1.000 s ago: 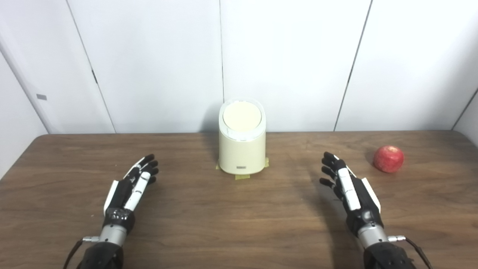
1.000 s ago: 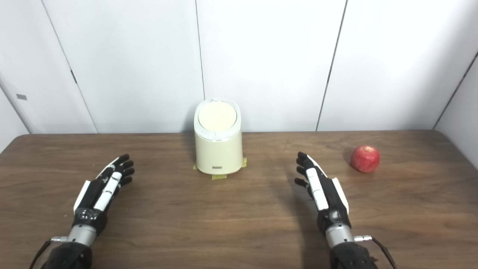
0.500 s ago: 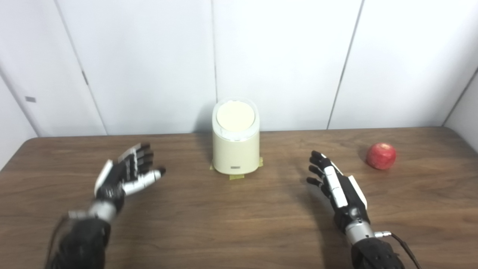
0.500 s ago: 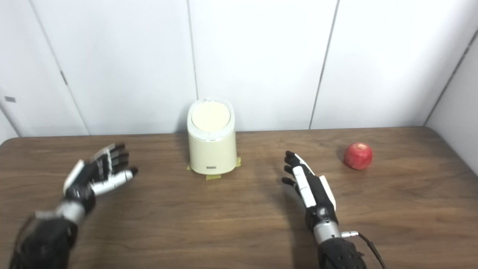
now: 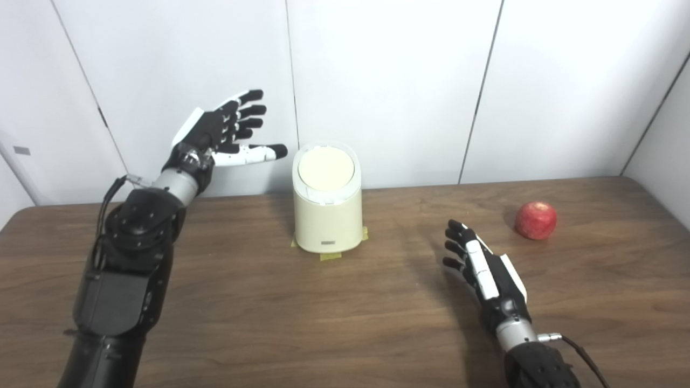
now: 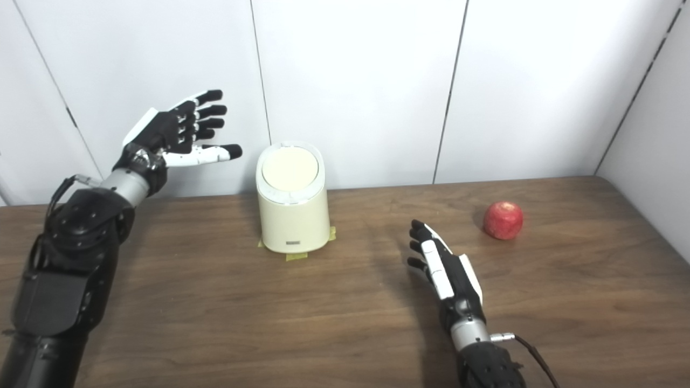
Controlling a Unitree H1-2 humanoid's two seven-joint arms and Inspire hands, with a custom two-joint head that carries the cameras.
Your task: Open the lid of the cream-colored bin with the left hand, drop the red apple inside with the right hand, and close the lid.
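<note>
- Left eye view is showing the left hand hovering raised in the air, up and to the left of the cream-colored bin, with its fingers spread apart and holding nothing; I judge it is being carried high so it can come down onto the lid from above rather than bumping the bin's side.
- The thumb is sticking out toward the bin, short of the lid and not touching it, so the lid is sitting closed and flat on top.
- The bin is standing upright near the back edge of the table, with tabs of yellow tape showing at its base; the tape is probably keeping it from sliding or tipping when the lid gets pressed.
- The right hand is waiting low over the table, fingers loosely apart and empty, palm turned inward.
- The red apple is lying on the table to the right of the bin, well apart from it and beyond the right hand, untouched; it is likely being left there until the lid is open, since the bin cannot take it yet.
</note>
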